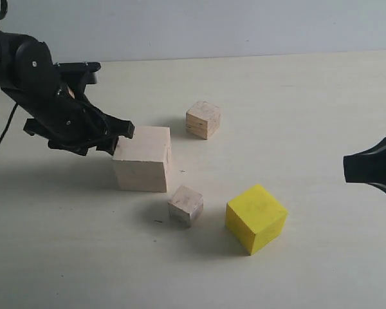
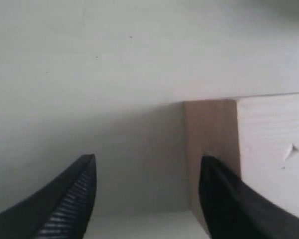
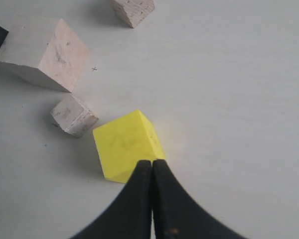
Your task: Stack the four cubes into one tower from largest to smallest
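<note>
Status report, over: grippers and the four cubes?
Left gripper open at the edge of the large wooden cube. Right gripper shut, empty, apart from the yellow cube. Small wooden cube and smaller greyish cube loose on the table; nothing stacked, nothing blocking.

**Pale Tabletop, Plain Wall, a Few Small Marks**

A pale cream tabletop (image 1: 296, 116), matte and smooth, fills most of the exterior view. Beyond its far edge stands a plain grey-white wall (image 1: 244, 26). Near the middle of the table is a tiny dark cross mark (image 1: 182, 171), which the right wrist view also shows. A small dark speck (image 1: 157, 221) lies lower in the exterior view, apart from the cross. The left wrist view shows a faint dot (image 2: 130, 36) on the bare surface.
</note>
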Motion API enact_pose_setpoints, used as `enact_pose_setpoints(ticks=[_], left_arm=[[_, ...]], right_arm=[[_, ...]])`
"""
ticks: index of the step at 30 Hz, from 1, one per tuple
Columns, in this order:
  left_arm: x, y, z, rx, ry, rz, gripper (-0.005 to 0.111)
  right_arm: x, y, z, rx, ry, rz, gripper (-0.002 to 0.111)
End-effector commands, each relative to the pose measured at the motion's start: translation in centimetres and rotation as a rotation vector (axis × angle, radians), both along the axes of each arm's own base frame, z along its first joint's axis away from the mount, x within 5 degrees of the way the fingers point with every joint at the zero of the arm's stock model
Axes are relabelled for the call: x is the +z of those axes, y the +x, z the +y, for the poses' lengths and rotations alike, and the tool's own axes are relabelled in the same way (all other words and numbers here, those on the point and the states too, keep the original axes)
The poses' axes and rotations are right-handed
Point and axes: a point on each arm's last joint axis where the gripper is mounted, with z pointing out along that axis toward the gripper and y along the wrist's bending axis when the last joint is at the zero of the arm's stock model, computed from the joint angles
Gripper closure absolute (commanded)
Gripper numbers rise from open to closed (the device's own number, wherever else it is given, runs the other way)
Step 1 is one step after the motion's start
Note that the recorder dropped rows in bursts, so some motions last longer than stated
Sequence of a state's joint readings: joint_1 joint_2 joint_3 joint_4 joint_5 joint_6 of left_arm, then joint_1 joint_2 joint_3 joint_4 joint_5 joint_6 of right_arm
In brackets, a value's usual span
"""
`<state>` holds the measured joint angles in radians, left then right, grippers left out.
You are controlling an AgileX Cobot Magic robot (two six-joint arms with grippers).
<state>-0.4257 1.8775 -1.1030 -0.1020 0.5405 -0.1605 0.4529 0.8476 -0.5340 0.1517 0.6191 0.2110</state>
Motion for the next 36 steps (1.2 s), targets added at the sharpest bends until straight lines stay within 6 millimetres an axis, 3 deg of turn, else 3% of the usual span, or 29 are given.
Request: enact_pose_setpoints(ticks=[1,6,14,20,27,31,36], left_arm=[[-0.2,0.2,-0.5,0.017,-0.029,-0.010,0.047],[-0.9,0.4,-1.7,0.006,-0.152,-0.002,0.047],[-0.9,0.3,-2.0,-0.035,-0.174,0.003,0.047],[0.8,0.1,0.0,-0.057,-0.141,0.032,0.047],[1.3,-1.9,1.2,-0.189,-0.052,0.211,0.047],[1.5,-2.9,0.3,-0.345,-0.096,0.251,0.047],[0.7,-2.9,-2.2,-0.485,-0.060,0.123,0.047]], right_arm=[[0.1,0.0,0.1,0.004,0.002,0.002,0.108],[0.1,0.0,0.1,0.003,0.004,0.002,0.108],[0.1,0.0,0.1,0.002,0.006,0.007,0.108],[0.0,-0.2,0.1,0.005,-0.001,0.029,0.108],[0.0,-0.2,0.1,0.002,0.012,0.035,0.108],[0.0,-0.2,0.1,0.002,0.012,0.035,0.108],[0.0,-0.2,0.1,0.002,0.012,0.041,0.108]])
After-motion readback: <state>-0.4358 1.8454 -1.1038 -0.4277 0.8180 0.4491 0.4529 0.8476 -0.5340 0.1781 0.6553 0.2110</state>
